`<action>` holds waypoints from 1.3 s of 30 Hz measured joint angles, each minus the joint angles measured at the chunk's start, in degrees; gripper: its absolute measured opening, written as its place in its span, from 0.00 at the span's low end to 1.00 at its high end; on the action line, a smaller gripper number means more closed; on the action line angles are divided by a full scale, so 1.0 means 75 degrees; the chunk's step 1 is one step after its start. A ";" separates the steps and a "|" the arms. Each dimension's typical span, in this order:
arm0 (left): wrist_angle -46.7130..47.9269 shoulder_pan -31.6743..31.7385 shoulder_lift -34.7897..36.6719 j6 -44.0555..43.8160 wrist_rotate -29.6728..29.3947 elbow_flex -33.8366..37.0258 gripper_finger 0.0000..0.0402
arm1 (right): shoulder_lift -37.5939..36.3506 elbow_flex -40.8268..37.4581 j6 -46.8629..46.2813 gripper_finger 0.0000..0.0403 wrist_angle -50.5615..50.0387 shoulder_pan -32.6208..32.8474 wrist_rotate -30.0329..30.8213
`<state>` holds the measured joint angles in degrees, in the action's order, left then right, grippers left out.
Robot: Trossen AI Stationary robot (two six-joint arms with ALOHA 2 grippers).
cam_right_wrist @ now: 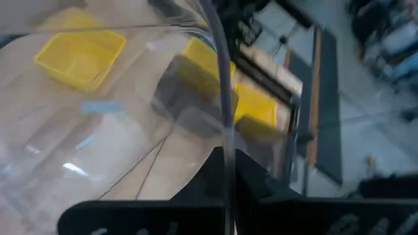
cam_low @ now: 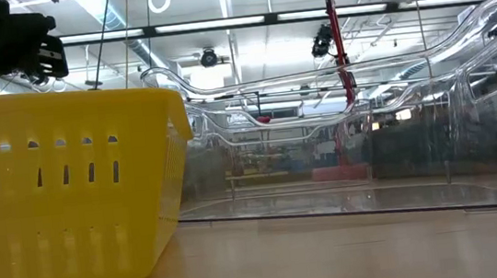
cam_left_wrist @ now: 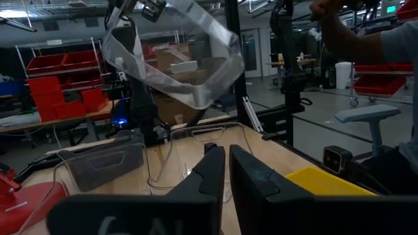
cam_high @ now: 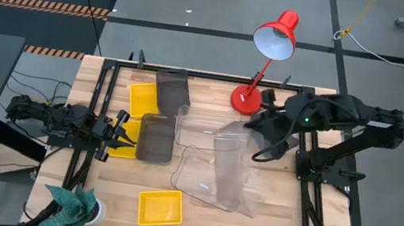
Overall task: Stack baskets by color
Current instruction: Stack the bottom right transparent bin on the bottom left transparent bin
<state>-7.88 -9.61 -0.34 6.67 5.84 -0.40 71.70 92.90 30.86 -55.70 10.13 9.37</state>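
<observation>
- A clear basket [cam_high: 228,165] hangs tilted above the middle of the table [cam_high: 266,219], pinched by its rim in the right gripper [cam_right_wrist: 225,171]; the fingers are pressed together on the thin wall.
- The right arm reaches in from the table's right edge, bent at the elbow, wrist near the red desk lamp [cam_high: 267,54] at the far edge.
- More clear baskets [cam_high: 196,178] lie beneath and beside the held one; how many there are I cannot tell.
- Two dark grey baskets [cam_high: 157,137] sit left of centre, one toward the far edge, one nearer the middle.
- Yellow baskets: one [cam_high: 142,98] near the far left, one [cam_high: 160,207] by the near edge, and what seems another, partly hidden, at the left edge.
- The left gripper [cam_high: 114,134] hangs well above the table at the left edge, pointing inward, fingers nearly pressed together, holding nothing.
</observation>
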 joint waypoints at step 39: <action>-0.0001 0.0001 -0.0002 -0.0001 -0.0001 0.0001 0.08 | 0.3015 0.1662 0.4497 0.01 -0.0258 0.1217 0.0796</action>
<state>-7.89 -9.61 -0.36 6.66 5.82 -0.39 94.31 105.36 64.59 -57.63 19.25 15.34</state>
